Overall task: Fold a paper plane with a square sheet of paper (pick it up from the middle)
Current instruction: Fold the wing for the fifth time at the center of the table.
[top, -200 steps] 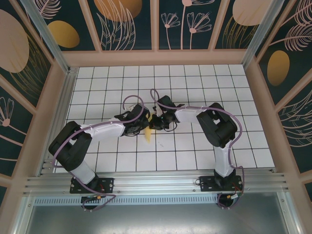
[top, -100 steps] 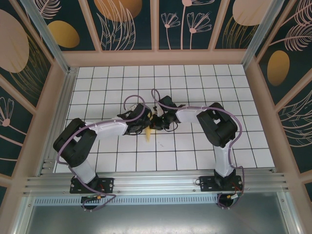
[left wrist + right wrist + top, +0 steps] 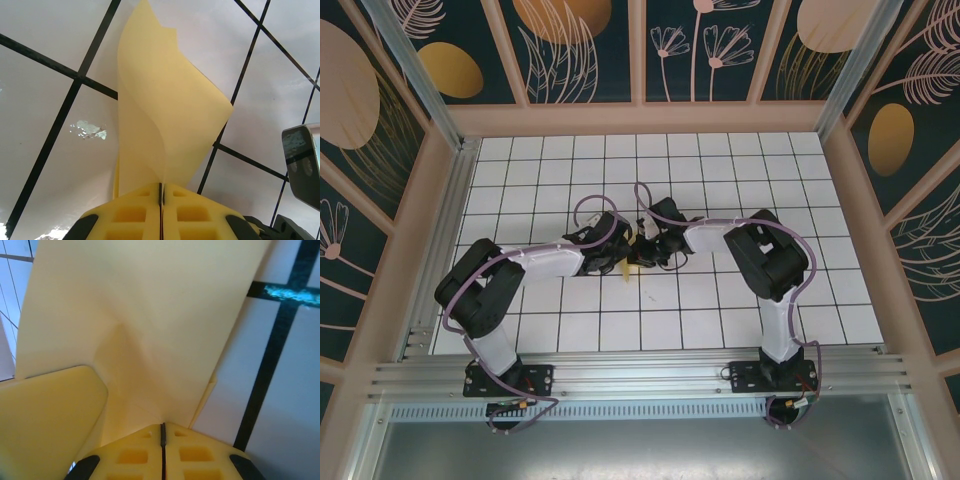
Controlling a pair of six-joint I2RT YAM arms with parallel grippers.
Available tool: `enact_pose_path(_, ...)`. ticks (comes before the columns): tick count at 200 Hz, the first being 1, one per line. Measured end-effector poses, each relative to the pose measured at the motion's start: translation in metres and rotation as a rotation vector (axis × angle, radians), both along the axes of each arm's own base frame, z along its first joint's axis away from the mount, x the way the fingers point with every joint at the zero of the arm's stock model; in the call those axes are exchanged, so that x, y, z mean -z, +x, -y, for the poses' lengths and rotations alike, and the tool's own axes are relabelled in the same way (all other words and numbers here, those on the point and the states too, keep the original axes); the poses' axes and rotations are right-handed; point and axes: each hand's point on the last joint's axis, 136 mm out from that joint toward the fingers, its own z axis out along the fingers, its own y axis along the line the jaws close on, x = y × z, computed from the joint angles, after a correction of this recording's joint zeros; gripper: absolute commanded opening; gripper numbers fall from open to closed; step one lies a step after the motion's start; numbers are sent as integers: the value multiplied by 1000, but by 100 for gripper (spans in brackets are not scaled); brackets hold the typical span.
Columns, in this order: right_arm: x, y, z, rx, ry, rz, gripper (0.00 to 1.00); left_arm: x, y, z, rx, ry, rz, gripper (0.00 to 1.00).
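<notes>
Standing by the table (image 3: 720, 300), I watch both arms meet over its middle, and the change in the last second is small but plain. The left arm (image 3: 535, 265) has drawn its elbow in from the table's left edge toward the centre. That has carried its wrist closer to the other one. The flap of pale-yellow paper (image 3: 165, 125) that hung out on the near side of the table's centre has shrunk to a short tab. It has also slid a little to the right, tucked up between the two wrists.

To me that looks like the two pinch points being brought together to work a crease. A fold is under way, and the paper is not yet a finished dart.

The left gripper (image 3: 161, 187) is clamped tight on the paper. Its yellow fingers meet at a thin seam, and the paper comes straight out of that seam. From there it rises away in a doubled, curling layer above the white tiles. The right gripper (image 3: 162, 426) is likewise clenched on the paper. The sheet spreads broad and flat away from its closed tips, with a soft crease running into the seam.

So the paper sits off the table's surface, above its middle tiles, and is held at both ends of a short span. The grippers stand just beside each other, one to either side of the table's centre.
</notes>
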Motion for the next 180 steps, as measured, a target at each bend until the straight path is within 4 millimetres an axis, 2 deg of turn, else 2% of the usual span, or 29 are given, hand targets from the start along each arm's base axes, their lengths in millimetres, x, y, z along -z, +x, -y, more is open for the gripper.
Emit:
enact_pose_path(43,-1,0,3,5,18,-11,12,1,-1,0,9,3,-3,7)
enact_pose_path(95,-15,-1,24,54,34,1,15,5,-4,-3,18,17,-9,8)
enact_pose_path(129,-28,-1,20,39,73,43,21,5,-4,-2,23,15,-9,8)
enact_pose_path(180,-22,-15,14,2,107,58,23,5,-4,-1,20,10,-11,7)
